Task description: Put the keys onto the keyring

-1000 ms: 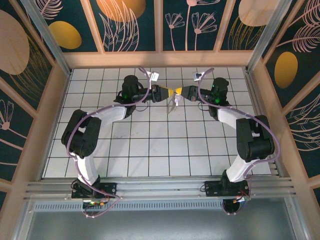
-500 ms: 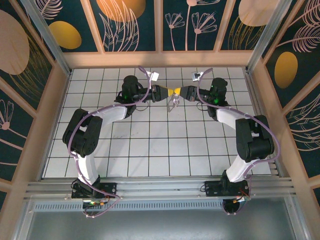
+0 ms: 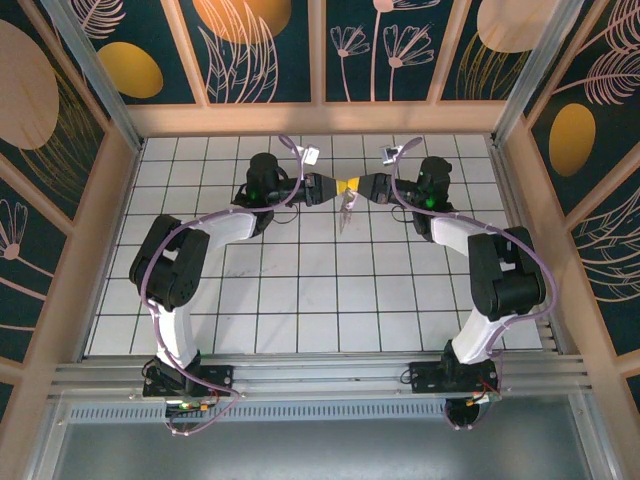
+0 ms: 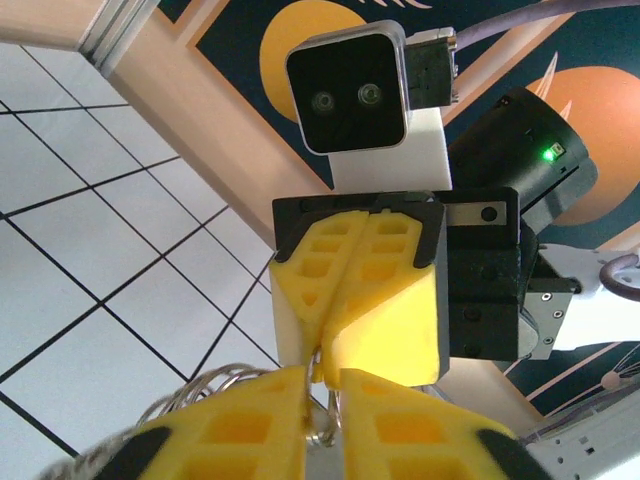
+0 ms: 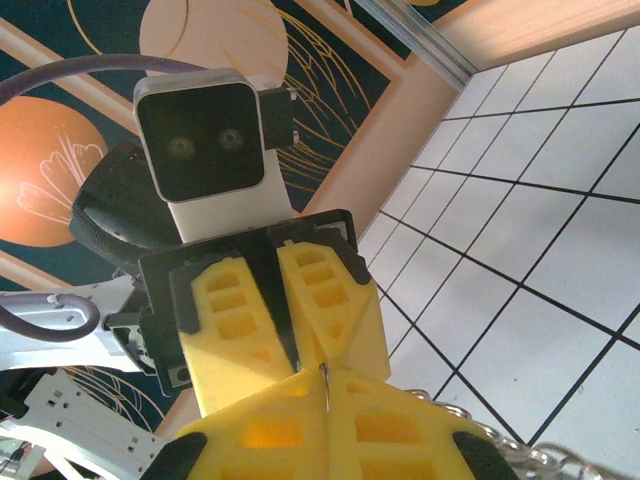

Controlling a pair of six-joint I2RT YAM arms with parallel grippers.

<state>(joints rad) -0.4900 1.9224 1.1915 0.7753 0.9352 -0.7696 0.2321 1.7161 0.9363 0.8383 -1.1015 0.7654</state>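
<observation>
Tip to tip above the far middle of the table [image 3: 300, 290], the left gripper [image 3: 340, 187] and the right gripper [image 3: 354, 185] pinch one small tangle of metal. The right's yellow fingers are pressed flat together on a thin wire. The left's stand all but together, with wire caught in the slit between them. That wire appears to be the keyring [image 4: 215, 385], whose coils bulge out beside the left's fingers. A pale sliver hangs straight down beneath the meeting point, and whether a key is among it is too small to tell. A short run of chain links [image 5: 520, 458] trails below the right's fingers. Holding the ring from both sides, clear of the tiles, probably lets one side steady it while the other works the wire. The wooden rail [image 3: 320, 118] at the foot of the far wall lies not far behind the wrists, so there is less room that way. Open tiles spread on the near side and to left and right. Both arms bow outward toward the side walls, and purple cables [image 3: 285, 145] loop over them.
</observation>
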